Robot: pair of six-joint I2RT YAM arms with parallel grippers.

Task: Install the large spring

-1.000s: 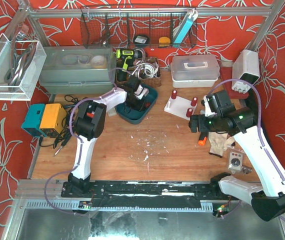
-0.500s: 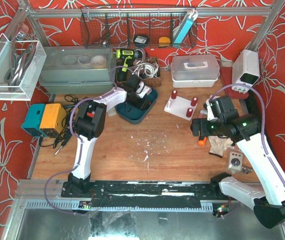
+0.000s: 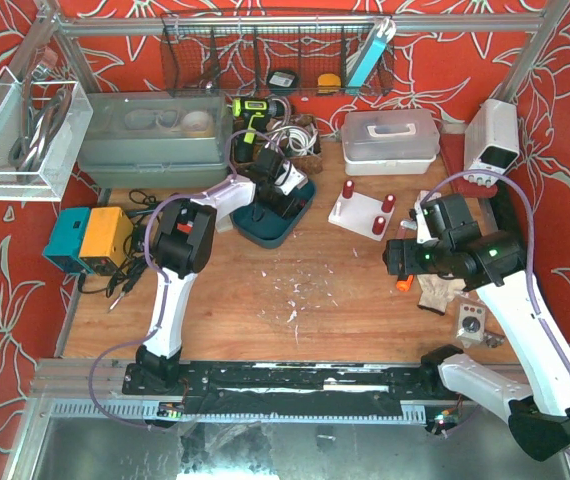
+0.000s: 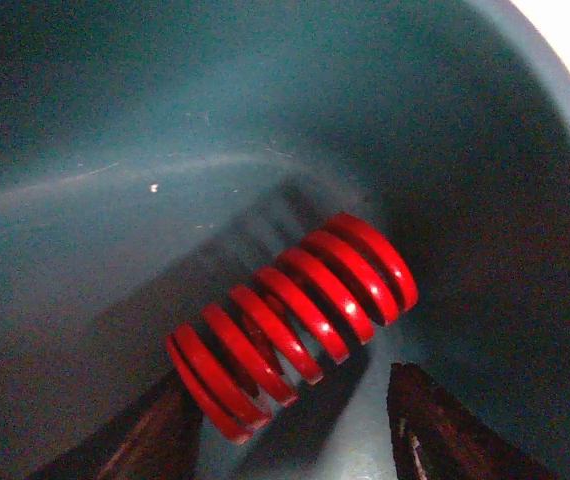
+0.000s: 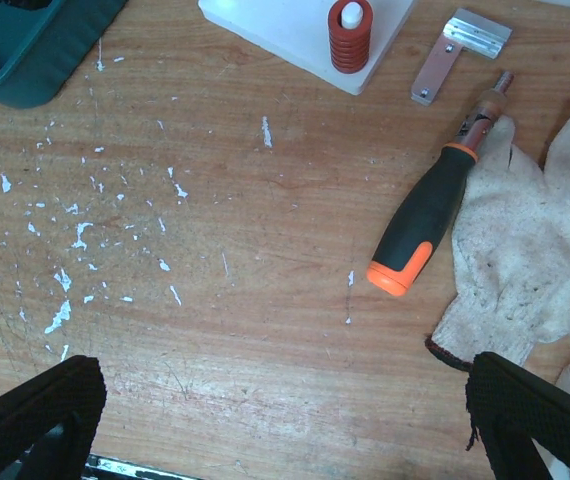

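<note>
Left gripper (image 4: 287, 400): down inside teal tray (image 4: 115, 220), fingers (image 4: 155, 440) parted, clamped on nothing. Just ahead of the fingertips: large spring (image 4: 290, 322), red, lying on its side on the tray floor, slanting from the left finger up and away to the right. Lower end right at that finger's tip, contact not clear. Upper end close to the tray's curved wall.

Right gripper (image 5: 283, 375): hovering above scuffed wooden table (image 5: 215, 250), fingers spread wide, holding nothing. Ahead and to its left: a corner of the same tray. Straight ahead, farther off: white base plate (image 5: 285, 30) with small red spring (image 5: 349, 35) upright on a post. Ahead to its right: metal bracket (image 5: 460, 50), then screwdriver (image 5: 420, 232) with black-and-orange handle, lying alongside white glove (image 5: 530, 240) near the right finger.
</note>
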